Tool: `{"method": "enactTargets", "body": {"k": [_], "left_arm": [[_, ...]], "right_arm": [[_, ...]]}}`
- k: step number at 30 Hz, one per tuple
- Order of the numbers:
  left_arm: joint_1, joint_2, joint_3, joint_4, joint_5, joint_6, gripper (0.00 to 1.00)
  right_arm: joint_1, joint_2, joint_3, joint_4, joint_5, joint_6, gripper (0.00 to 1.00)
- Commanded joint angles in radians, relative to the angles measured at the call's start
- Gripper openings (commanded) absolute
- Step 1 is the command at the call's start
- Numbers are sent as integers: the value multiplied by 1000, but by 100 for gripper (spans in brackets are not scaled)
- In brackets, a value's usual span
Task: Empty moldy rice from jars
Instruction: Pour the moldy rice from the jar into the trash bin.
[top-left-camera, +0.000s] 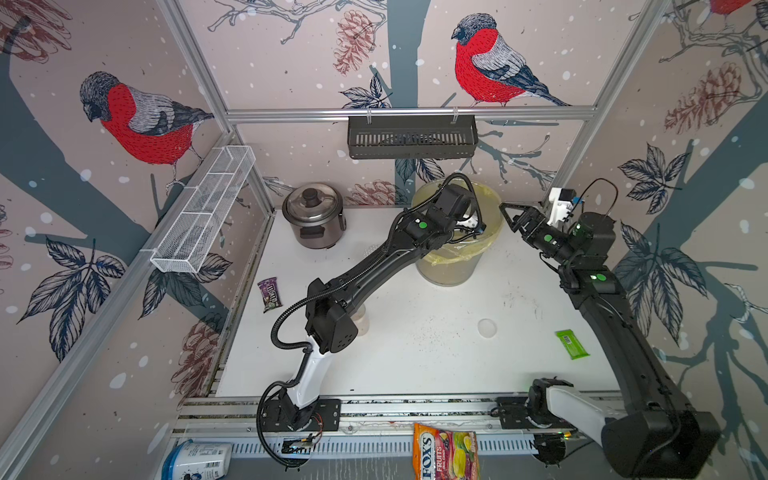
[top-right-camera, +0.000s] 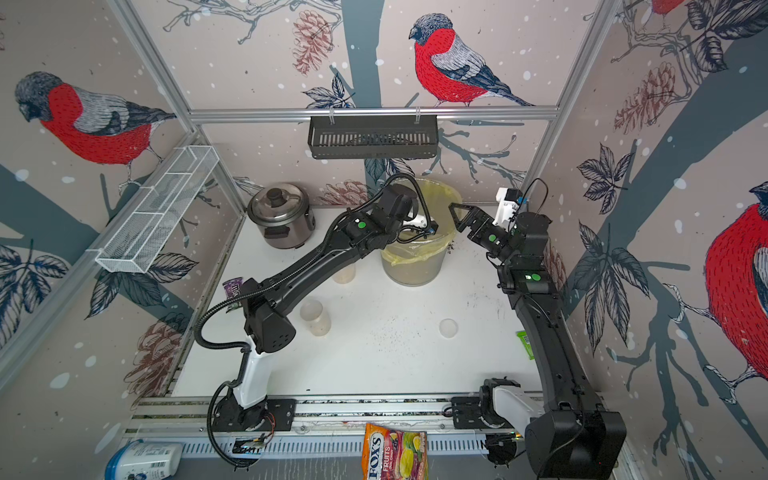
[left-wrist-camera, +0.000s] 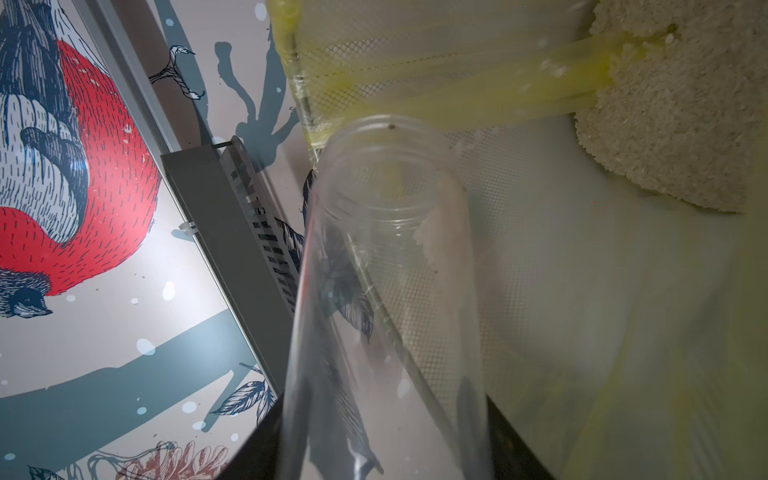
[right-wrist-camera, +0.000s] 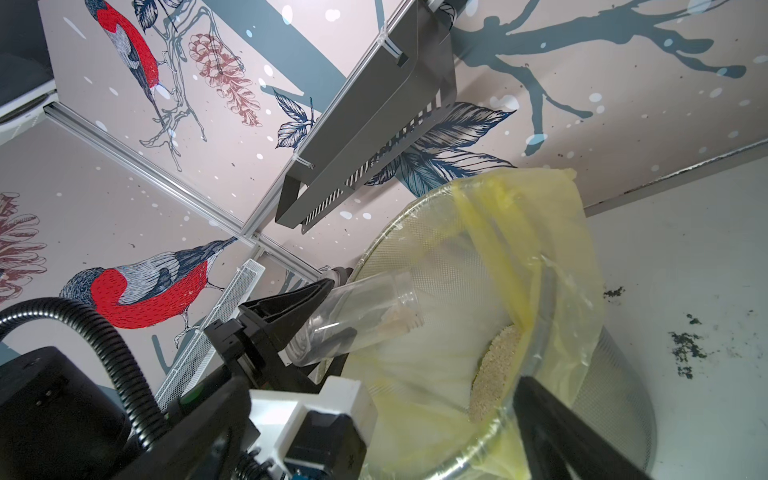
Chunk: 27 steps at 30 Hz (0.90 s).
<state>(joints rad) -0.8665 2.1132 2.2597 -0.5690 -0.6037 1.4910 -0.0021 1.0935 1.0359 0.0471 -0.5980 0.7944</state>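
Note:
My left gripper (right-wrist-camera: 338, 309) is shut on a narrow clear jar (left-wrist-camera: 386, 257) with no lid. It holds the jar tilted, mouth down, over the translucent bin (top-left-camera: 451, 270) lined with a yellow bag. A small clump of moldy rice (left-wrist-camera: 432, 245) sits near the jar's neck. More rice (right-wrist-camera: 494, 365) lies heaped inside the bag. My right gripper (top-left-camera: 510, 216) hangs open just right of the bin, holding nothing. A second jar (top-right-camera: 318, 318) with rice at its bottom stands on the table by the left arm. Another jar (top-right-camera: 345, 272) shows behind that arm.
A loose clear lid (top-left-camera: 487, 327) lies on the white table. A rice cooker (top-left-camera: 313, 216) stands at the back left. A purple candy packet (top-left-camera: 269, 294) and a green packet (top-left-camera: 572, 344) lie near the table's sides. A black basket (top-left-camera: 411, 137) hangs above the bin.

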Motion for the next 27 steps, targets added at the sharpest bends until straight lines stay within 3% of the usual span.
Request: {"method": "enactTargets", "body": {"k": [1, 4, 6, 10, 13, 16, 19, 22, 27], "left_arm": [[13, -12, -36, 10, -15, 17, 0], [27, 6, 39, -20, 17, -38, 0], [0, 30, 31, 21, 3, 15, 0], [32, -19, 11, -50, 33, -61, 0], [43, -18, -42, -35, -25, -22, 0], [54, -35, 0, -72, 17, -86, 0], [29, -4, 10, -59, -12, -39, 0], [46, -9, 48, -68, 40, -85, 0], [25, 26, 67, -62, 37, -60, 0]], "right_arm": [[0, 4, 5, 38, -9, 9, 100], [2, 9, 8, 37, -12, 12, 100], [4, 15, 1, 70, -5, 30, 100], [5, 29, 36, 10, -24, -2, 100], [4, 7, -1, 69, -9, 31, 100], [5, 21, 19, 52, -22, 27, 100], [8, 23, 15, 63, -13, 29, 100], [8, 24, 26, 36, -17, 16, 100], [10, 27, 17, 41, -21, 17, 100]]}}
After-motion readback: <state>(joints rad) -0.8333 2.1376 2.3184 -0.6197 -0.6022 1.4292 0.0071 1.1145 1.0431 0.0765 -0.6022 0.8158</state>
